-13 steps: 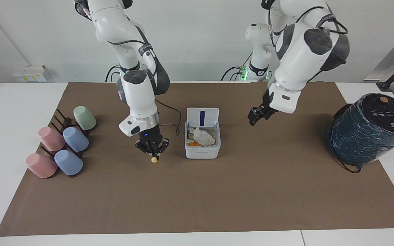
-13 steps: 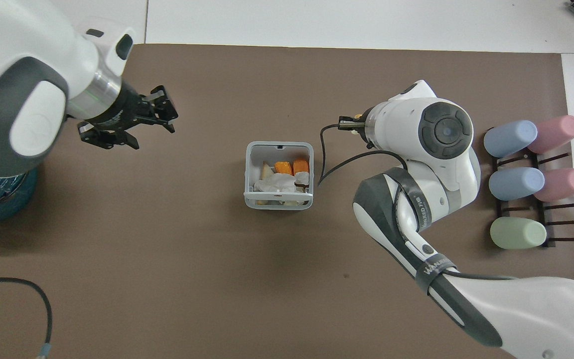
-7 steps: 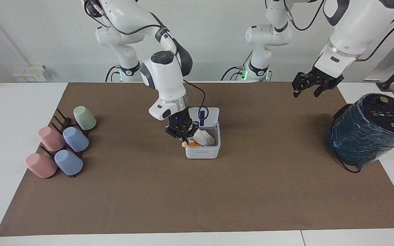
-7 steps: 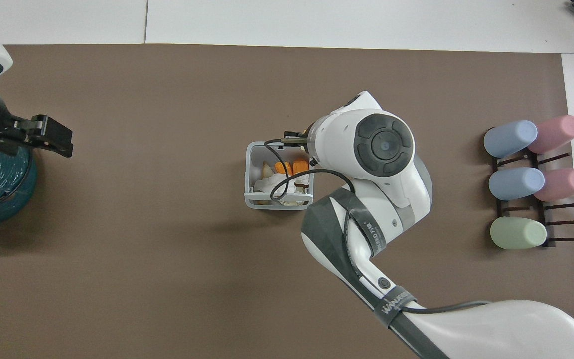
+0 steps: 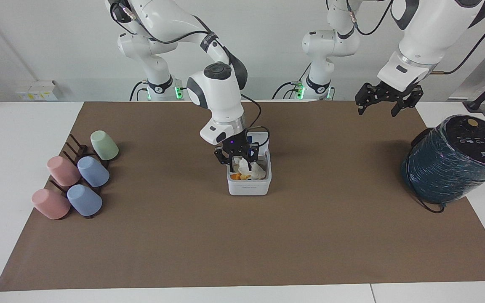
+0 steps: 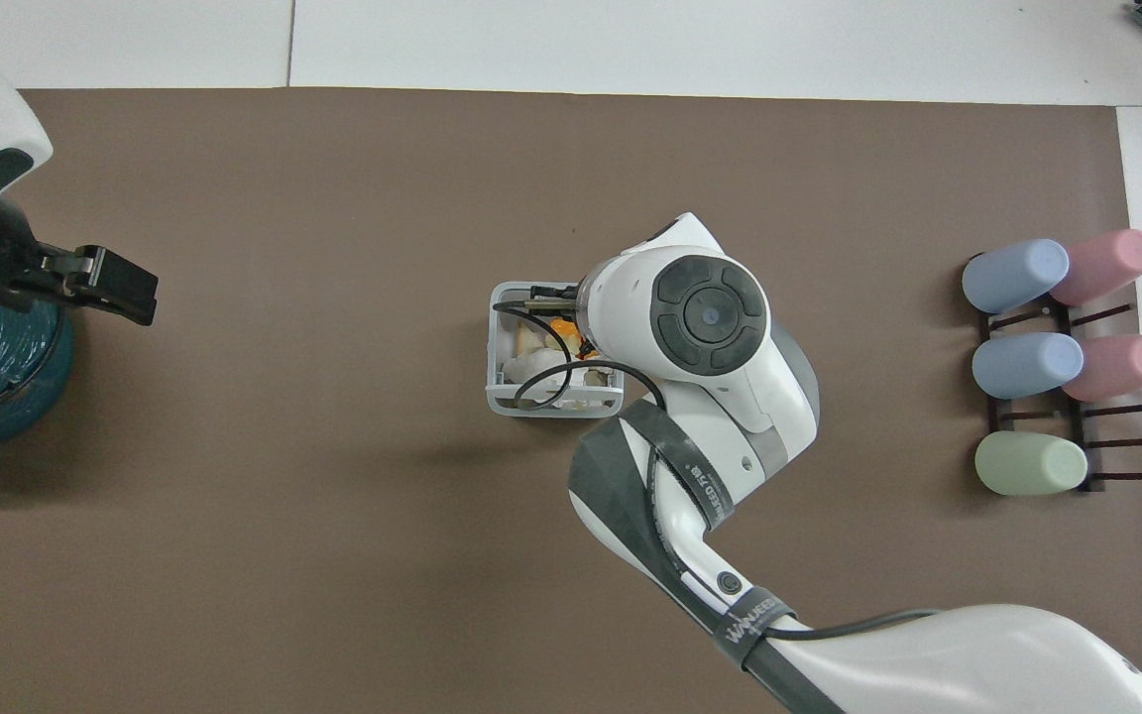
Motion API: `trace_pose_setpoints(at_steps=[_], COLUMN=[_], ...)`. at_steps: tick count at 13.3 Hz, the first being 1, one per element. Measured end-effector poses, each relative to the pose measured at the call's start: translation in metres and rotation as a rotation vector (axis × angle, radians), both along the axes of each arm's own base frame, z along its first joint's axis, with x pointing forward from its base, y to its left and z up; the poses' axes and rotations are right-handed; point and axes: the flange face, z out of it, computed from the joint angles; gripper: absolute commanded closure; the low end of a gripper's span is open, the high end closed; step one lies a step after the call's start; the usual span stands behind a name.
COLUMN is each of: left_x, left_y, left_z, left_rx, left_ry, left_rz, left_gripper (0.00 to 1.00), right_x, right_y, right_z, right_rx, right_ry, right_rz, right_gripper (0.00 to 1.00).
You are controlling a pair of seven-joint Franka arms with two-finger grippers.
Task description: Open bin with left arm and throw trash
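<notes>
The small white bin (image 5: 249,187) stands mid-mat with its lid (image 5: 262,139) up. White tissue wads (image 5: 256,170) and orange peel scraps (image 5: 235,177) lie inside it. My right gripper (image 5: 239,162), with the blue light, hangs open just over the bin's opening, and nothing shows between its fingers. In the overhead view the right wrist covers much of the bin (image 6: 495,349). My left gripper (image 5: 377,110) is open and empty, raised high over the mat beside the teal cylinder, and it also shows in the overhead view (image 6: 115,288).
A big dark teal wrapped cylinder (image 5: 453,160) lies at the left arm's end of the table. Several pastel cups (image 5: 78,176) sit on a dark rack at the right arm's end. A black cable (image 6: 541,382) loops over the bin.
My right gripper carried a small yellow scrap from the mat to over the bin and opened; the scrap has left its tips. My left gripper rose and swung away toward the teal cylinder.
</notes>
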Motion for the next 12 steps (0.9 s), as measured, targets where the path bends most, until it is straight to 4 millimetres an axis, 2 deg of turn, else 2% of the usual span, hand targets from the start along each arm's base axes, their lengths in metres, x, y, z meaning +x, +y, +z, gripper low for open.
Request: trace_pose_setpoints(at_steps=[2, 3, 5, 7, 10, 12], left_x=[0.004, 0.005, 0.002, -0.004, -0.014, -0.017], left_y=[-0.001, -0.002, -0.004, -0.002, 0.001, 0.003], left_z=[-0.007, -0.013, -0.025, -0.035, -0.043, -0.045], left_rx=[-0.004, -0.006, -0.021, -0.026, -0.023, -0.023], left_ry=[-0.028, -0.041, -0.057, -0.060, -0.056, -0.058], left_rz=[-0.001, 0.001, 0.007, 0.011, 0.015, 0.018], left_gripper=[0.00, 0.00, 0.00, 0.00, 0.00, 0.00], right_x=[0.007, 0.014, 0.029, 0.035, 0.026, 0.013], right_y=[-0.013, -0.029, -0.077, -0.126, -0.175, -0.213], right_z=[0.010, 0.019, 0.043, 0.073, 0.114, 0.146], right_rx=[0.004, 0.004, -0.022, -0.069, -0.129, -0.181], right_ry=[-0.016, -0.028, -0.044, -0.052, -0.044, -0.031], right_rz=[-0.023, -0.048, -0.082, -0.086, -0.089, -0.078], right_gripper=[0.00, 0.00, 0.00, 0.00, 0.00, 0.00])
